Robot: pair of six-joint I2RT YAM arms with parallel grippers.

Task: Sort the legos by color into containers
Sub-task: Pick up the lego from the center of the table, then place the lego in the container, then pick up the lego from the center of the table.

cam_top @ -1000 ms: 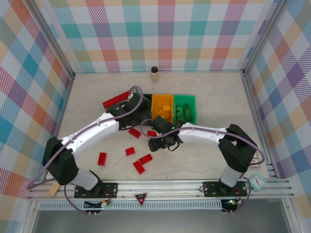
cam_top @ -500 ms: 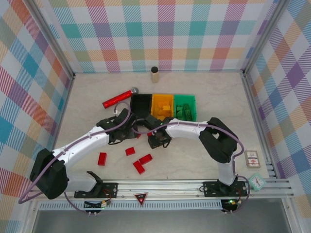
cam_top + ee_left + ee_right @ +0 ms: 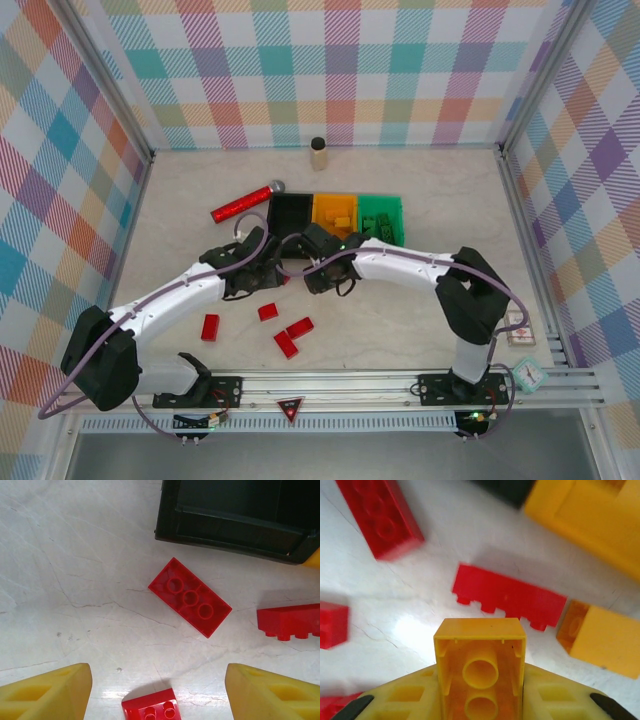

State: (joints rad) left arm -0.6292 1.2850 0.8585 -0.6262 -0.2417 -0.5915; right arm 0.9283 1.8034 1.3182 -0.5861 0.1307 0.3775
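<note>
My right gripper (image 3: 480, 680) is shut on a yellow lego (image 3: 480, 665), held underside up above the table. Beneath it lie a red lego (image 3: 509, 598), another red one (image 3: 380, 516) and an orange lego (image 3: 600, 636), near the orange bin (image 3: 592, 517). In the top view the right gripper (image 3: 318, 264) hangs just in front of the black bin (image 3: 290, 211), orange bin (image 3: 333, 214) and green bin (image 3: 381, 218). My left gripper (image 3: 157, 680) is open over bare table. A flat red lego (image 3: 190, 598) lies ahead of it, with the black bin (image 3: 235, 517) beyond.
More red legos (image 3: 285, 344) lie toward the front of the table, one at the left (image 3: 209, 327). A long red cylinder (image 3: 245, 204) lies left of the bins. A tan upright cylinder (image 3: 318, 153) stands at the back wall.
The left gripper has drawn back from over the black bin to the table in front of it. The right gripper has carried the yellow lego leftward and toward the bins.
</note>
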